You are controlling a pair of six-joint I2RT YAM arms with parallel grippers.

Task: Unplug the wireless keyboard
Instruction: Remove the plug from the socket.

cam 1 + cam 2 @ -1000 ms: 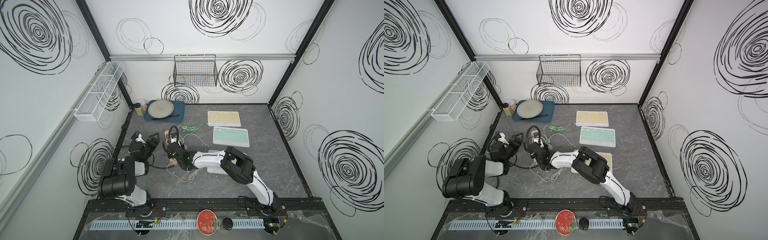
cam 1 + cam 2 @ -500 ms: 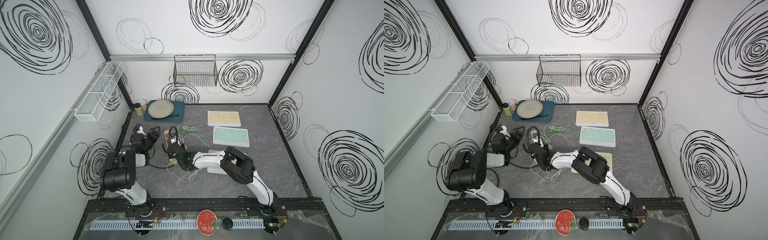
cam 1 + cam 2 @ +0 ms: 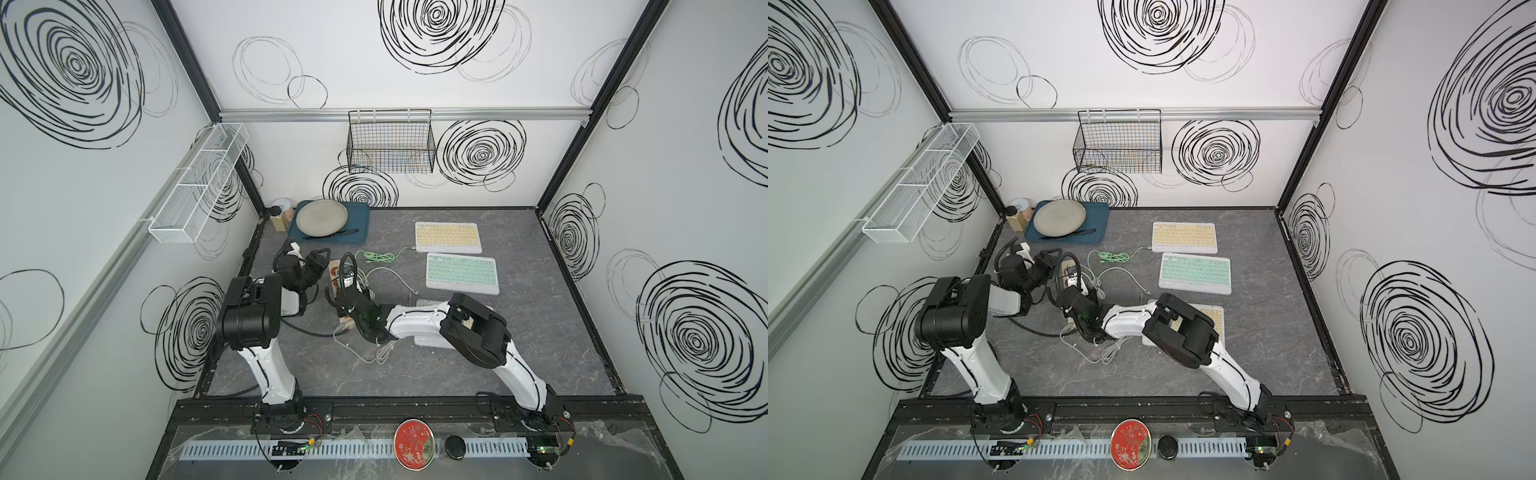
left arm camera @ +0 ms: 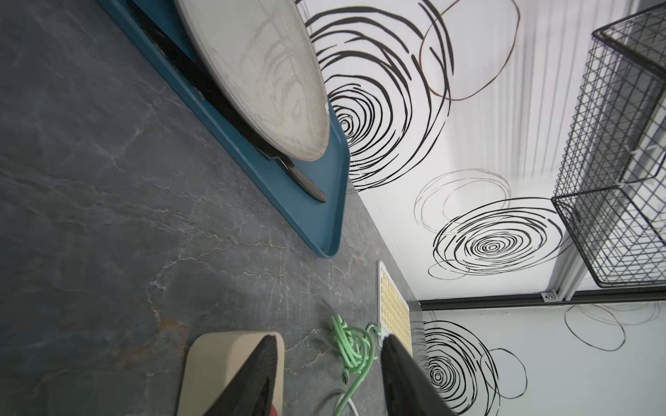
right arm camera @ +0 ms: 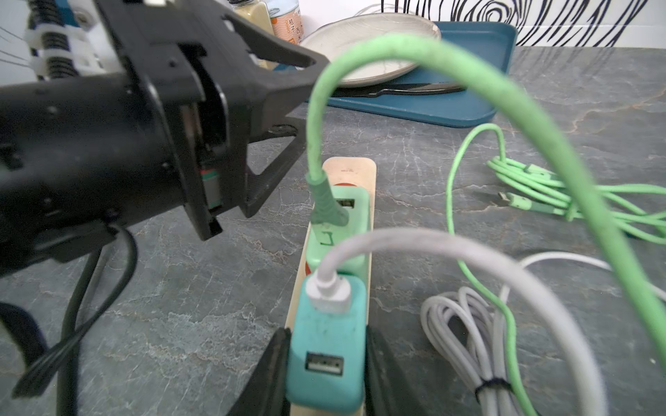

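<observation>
Grey marbled tabletop [image 3: 540,353] fills the floor of this swirl-painted cell, and my work sits left of centre in both top views. A beige power strip [image 5: 347,167] lies there, its long axis running roughly up and down the frame. The teal adapter [image 5: 324,378] is plugged into its lower end, with a white cable [image 5: 468,252] arching out of it. My right gripper [image 5: 326,335] is clamped on that adapter, one finger pressed to each side. Beyond it on the strip sits a mint adapter [image 5: 338,230].

My left gripper [image 4: 329,340] comes in from the left at the strip's upper end. Its jaws are apart, one finger over the beige end and the other clear of it.

On the right half of the table lie the yellow keyboard [image 3: 448,237], the green keyboard [image 3: 462,273] and a third keyboard [image 3: 1214,320] half under my right arm. I cannot trace which one the white cable feeds.

As I judge it, the pull must go straight up off the strip's face, across its long axis, with the left arm bracing the far end.
</observation>
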